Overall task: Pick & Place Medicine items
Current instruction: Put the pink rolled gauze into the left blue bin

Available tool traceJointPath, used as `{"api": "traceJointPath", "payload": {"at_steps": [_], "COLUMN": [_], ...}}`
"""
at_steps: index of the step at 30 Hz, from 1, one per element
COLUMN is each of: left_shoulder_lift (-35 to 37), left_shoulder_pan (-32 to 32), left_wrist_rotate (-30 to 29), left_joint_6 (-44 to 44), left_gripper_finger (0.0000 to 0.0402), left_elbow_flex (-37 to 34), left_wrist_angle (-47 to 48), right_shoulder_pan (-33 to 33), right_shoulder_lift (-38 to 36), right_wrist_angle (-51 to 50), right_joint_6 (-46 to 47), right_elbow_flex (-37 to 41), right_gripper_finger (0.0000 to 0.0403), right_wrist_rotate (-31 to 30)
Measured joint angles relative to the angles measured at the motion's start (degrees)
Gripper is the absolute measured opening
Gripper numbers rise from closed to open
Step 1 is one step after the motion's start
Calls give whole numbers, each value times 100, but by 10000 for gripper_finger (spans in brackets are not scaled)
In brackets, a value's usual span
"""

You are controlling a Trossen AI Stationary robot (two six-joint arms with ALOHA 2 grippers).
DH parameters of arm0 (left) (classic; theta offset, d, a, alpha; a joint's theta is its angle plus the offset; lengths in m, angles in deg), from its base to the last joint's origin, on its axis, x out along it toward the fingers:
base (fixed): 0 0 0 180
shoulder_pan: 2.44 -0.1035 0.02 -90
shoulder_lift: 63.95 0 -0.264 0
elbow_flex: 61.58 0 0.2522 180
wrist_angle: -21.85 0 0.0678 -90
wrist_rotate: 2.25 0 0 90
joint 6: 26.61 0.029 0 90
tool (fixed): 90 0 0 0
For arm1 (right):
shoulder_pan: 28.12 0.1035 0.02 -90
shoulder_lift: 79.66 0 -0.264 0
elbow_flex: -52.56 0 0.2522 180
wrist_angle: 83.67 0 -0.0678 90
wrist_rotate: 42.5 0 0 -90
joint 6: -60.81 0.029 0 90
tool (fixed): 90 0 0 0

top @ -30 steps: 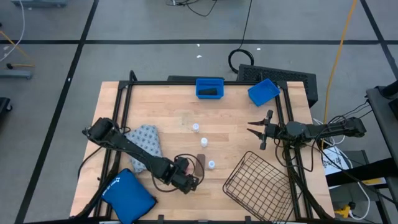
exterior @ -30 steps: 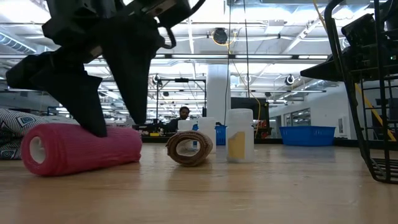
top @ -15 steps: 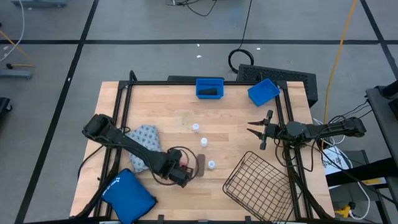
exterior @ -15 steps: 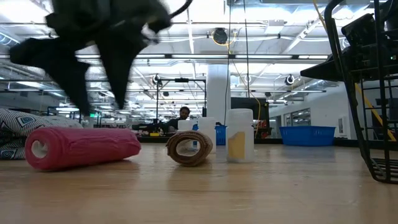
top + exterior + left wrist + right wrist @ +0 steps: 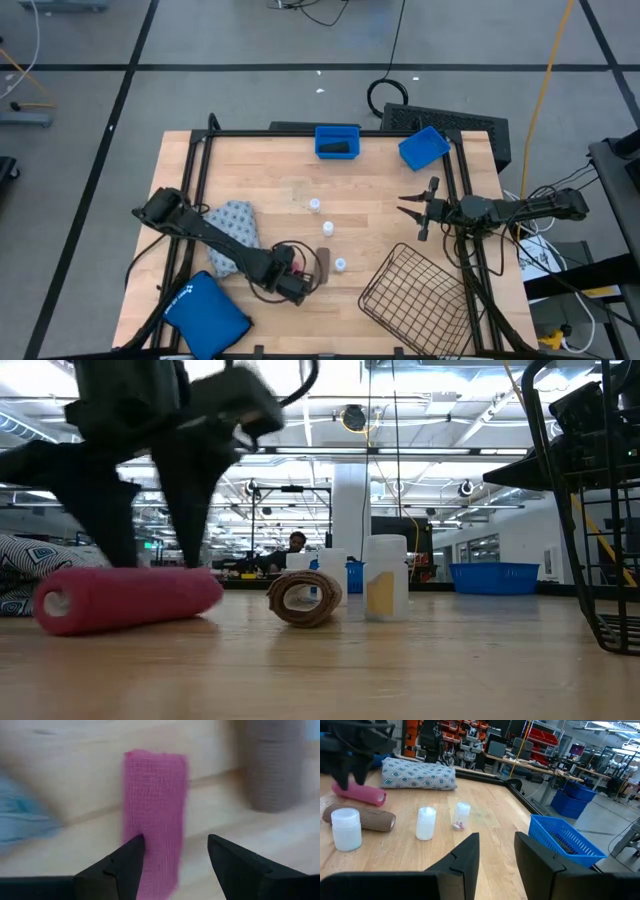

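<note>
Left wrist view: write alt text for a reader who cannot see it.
The left gripper has open fingers astride a pink roll lying on the wooden table. A brown roll lies beyond it.

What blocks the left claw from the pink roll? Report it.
Nothing visible does. The left claw is open right over the pink gauze-like roll, which lies flat on the wooden table. The brown roll lies off to one side, clear of the fingers.
</note>
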Motion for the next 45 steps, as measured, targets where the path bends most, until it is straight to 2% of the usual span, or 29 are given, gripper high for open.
{"api": "traceJointPath", "payload": {"at_steps": [15,19,23,27,30,33,39,45], "left_shoulder_lift": [-185,-375,-497,-464,-367,-203,289,995], "left_shoulder_pan": [0,0,-23,-121,-210,-331,-700,-1402], "left_wrist_rotate": [102,443,756,737,678,518,183,-511], "left_joint_6": [-447,-514,-440,-212,52,383,1391,3205], "left_gripper_finger": [230,227,197,148,117,103,116,119], "left_elbow_flex": [-10,-17,9,4,-14,-26,-26,-19], "left_wrist_angle": [340,316,311,277,276,314,503,518], "right_shoulder_pan": [0,-2,-1,0,-1,0,-1,-2], "right_shoulder_lift": [50,50,50,50,50,48,50,50], "right_wrist_angle": [-5,-7,-9,-9,-9,-9,-12,-12], "right_joint_6": [0,0,0,0,0,0,0,0], "right_elbow_flex": [1,-1,0,1,0,-1,-1,-1], "right_gripper_finger": [116,116,116,116,116,116,116,116], "right_wrist_rotate": [1,2,2,1,3,1,2,3]}}
